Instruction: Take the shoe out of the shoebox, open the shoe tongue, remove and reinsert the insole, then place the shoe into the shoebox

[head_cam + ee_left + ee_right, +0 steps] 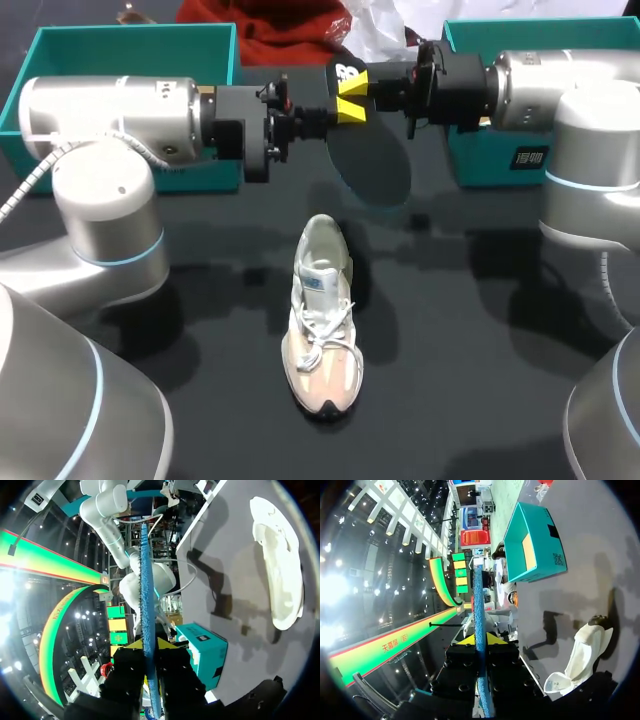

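The left pincer (149, 641) and right pincer (479, 639) are both clenched on the insole (372, 165), held in the air at the upper middle of the head view. That view shows its dark oval face. Each wrist view shows only a blue edge between yellow tips. The shoe (322, 320) lies on the bench (200, 300) at centre.

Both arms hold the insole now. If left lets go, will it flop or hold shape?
Probably light: the insole looks thin edge-on in both wrist views. It runs straight past the left fingers, so likely springy, not limp; some sag is possible.
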Controlling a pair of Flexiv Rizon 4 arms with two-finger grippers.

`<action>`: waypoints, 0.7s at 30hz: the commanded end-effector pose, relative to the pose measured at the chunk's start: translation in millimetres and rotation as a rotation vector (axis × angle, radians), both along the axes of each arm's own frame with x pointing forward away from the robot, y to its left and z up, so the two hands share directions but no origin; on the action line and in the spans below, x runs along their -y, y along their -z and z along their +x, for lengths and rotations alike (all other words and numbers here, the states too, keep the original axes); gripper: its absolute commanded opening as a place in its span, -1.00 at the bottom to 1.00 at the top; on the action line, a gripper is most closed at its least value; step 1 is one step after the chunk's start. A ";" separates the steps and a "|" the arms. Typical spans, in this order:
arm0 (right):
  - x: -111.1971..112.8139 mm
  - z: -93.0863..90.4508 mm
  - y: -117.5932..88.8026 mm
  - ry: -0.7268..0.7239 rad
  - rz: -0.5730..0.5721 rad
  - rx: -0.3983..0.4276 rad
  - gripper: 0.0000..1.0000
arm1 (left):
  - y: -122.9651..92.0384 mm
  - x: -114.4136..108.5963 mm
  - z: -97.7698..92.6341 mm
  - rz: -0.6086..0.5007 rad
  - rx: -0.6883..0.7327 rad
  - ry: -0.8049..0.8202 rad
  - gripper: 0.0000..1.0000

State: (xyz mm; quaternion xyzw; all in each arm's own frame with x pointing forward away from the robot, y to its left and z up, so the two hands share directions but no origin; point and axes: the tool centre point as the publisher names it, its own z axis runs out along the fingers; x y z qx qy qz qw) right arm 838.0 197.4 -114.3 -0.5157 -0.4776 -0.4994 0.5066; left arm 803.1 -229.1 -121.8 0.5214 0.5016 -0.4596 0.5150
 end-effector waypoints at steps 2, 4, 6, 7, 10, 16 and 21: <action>-1.9 -0.9 1.5 0.003 0.001 0.002 -1.00 | 1.7 4.6 2.0 0.007 -0.001 -0.003 -1.00; -1.9 -1.1 1.7 0.005 0.002 0.002 -1.00 | 2.6 4.0 2.1 0.008 -0.002 -0.005 -1.00; -1.6 -1.8 1.5 0.011 0.006 0.007 -0.71 | 3.1 2.2 1.6 0.011 -0.002 -0.007 -1.00; -1.3 -2.0 1.1 0.013 0.006 0.010 -0.36 | 3.1 1.3 1.5 0.011 -0.001 -0.008 -1.00; 1.2 -3.8 -1.4 0.009 0.013 0.033 1.00 | 1.8 -5.9 0.2 0.017 0.003 -0.016 -1.00; 13.0 -12.5 -1.3 -0.031 0.033 0.081 1.00 | 4.3 -26.5 -6.2 0.033 -0.031 -0.025 -1.00; 24.8 -23.8 0.0 -0.066 0.035 0.117 1.00 | 7.3 -45.9 -13.7 0.023 -0.094 -0.023 -1.00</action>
